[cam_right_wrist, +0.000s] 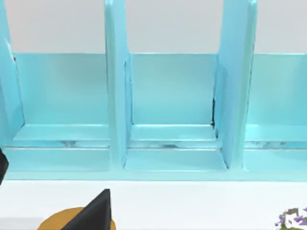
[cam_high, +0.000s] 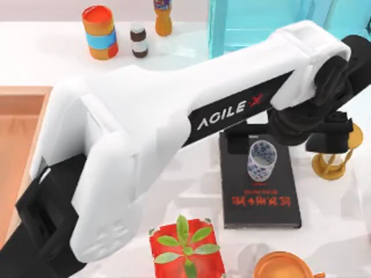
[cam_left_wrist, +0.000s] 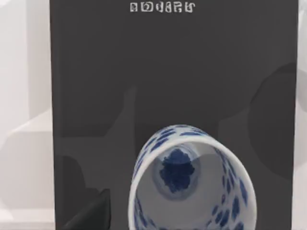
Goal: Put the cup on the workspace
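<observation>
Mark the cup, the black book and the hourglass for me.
cup (cam_high: 261, 161): top view, its patterned side wall.
black book (cam_high: 262, 207): top view, cover near the red lettering.
hourglass (cam_high: 331, 166): top view, its gold base.

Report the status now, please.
Left end effector above the cup, not gripping. Cup upright on black book, not on workspace. Hourglass close by.

Pale blue divider rack (cam_right_wrist: 172, 110) at table's far edge; plain wall (cam_right_wrist: 172, 24) behind.

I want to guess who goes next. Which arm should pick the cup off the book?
Probably the left: its gripper hangs just above the cup on the black book. The right arm faces the blue rack.
</observation>
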Motion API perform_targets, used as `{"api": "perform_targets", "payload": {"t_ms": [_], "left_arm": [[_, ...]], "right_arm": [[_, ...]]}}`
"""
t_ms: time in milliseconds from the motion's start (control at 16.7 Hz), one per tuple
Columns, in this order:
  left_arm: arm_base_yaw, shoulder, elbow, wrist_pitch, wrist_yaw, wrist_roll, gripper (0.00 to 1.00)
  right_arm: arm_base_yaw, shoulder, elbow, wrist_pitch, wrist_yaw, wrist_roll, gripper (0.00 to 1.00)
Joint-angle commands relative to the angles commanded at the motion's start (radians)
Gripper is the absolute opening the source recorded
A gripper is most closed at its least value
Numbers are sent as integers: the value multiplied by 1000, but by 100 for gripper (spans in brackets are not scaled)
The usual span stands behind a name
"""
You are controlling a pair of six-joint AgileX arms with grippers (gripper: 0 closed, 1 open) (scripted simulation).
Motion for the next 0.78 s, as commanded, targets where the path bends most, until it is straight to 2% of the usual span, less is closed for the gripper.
{"api": "perform_targets", "payload": {"t_ms": [180,420,780], "left_arm": [[4,45,-43,71,3,5,100],[3,48,-44,74,3,5,100],[3,48,-44,74,3,5,55]], "right_arm": [[0,0,0,0,0,0,100],[0,0,0,0,0,0,100],[0,0,0,0,0,0,100]]}}
